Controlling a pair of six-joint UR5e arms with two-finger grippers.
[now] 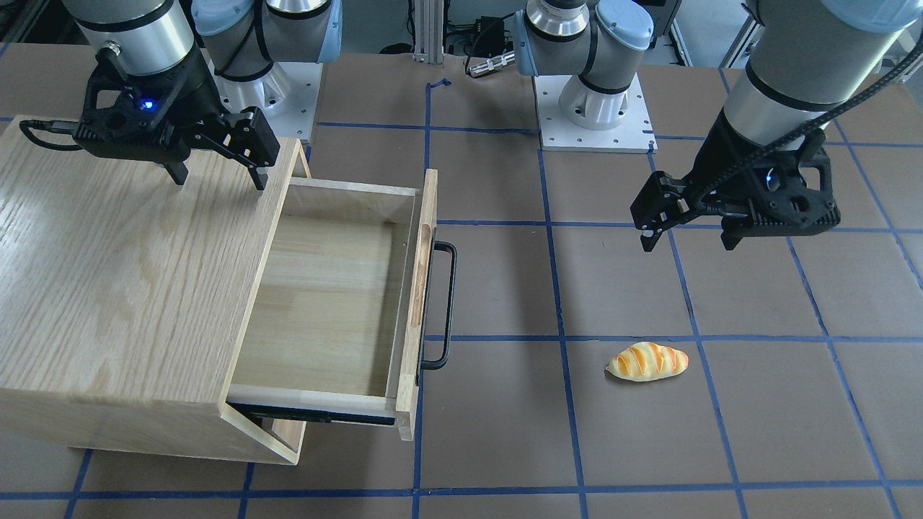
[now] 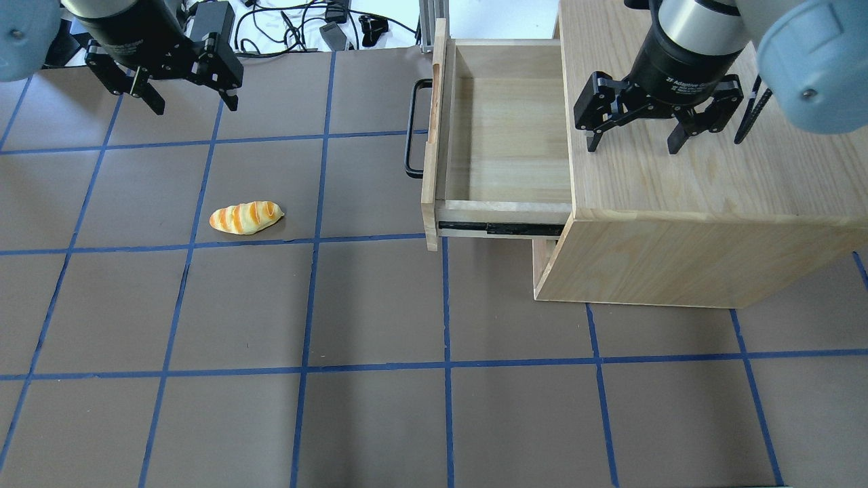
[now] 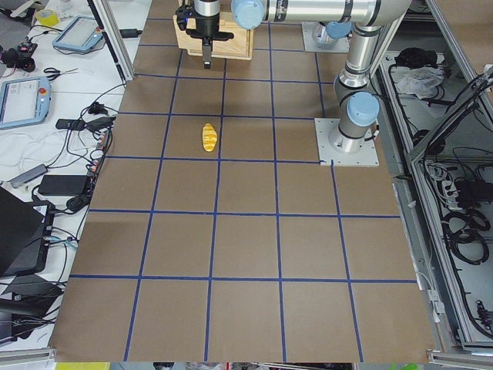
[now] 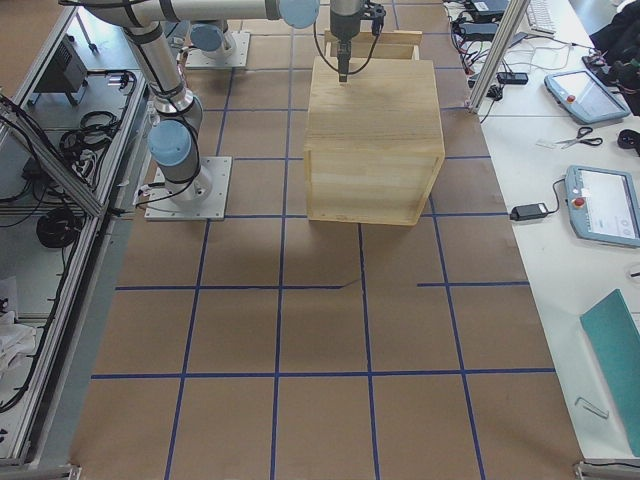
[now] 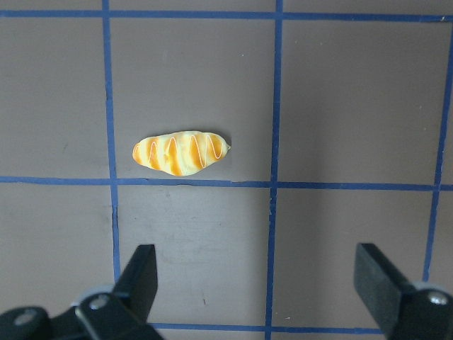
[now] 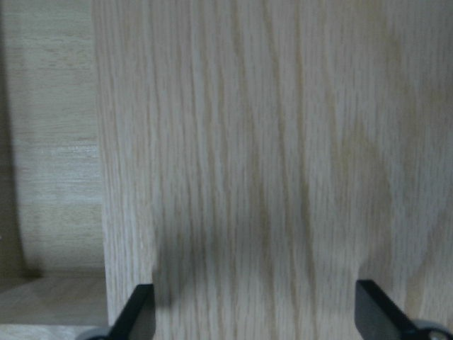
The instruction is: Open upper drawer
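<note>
The upper drawer [image 1: 339, 288] of light wood stands pulled out of the oak cabinet [image 1: 122, 288], its inside empty. Its black bar handle [image 1: 445, 306] and finger cut-out face the table's middle. It also shows in the overhead view [image 2: 502, 135]. My right gripper [image 2: 634, 142] is open and empty, held above the cabinet top near the drawer's back; it shows in the front view [image 1: 216, 176] too. My left gripper [image 2: 193, 102] is open and empty above the table, far from the drawer, also in the front view [image 1: 689, 241].
A yellow-orange toy bread roll [image 2: 245, 217] lies on the brown, blue-taped table [image 2: 380, 339] below the left gripper; the left wrist view shows it [image 5: 180, 152] ahead of the open fingers. Cables lie beyond the far table edge.
</note>
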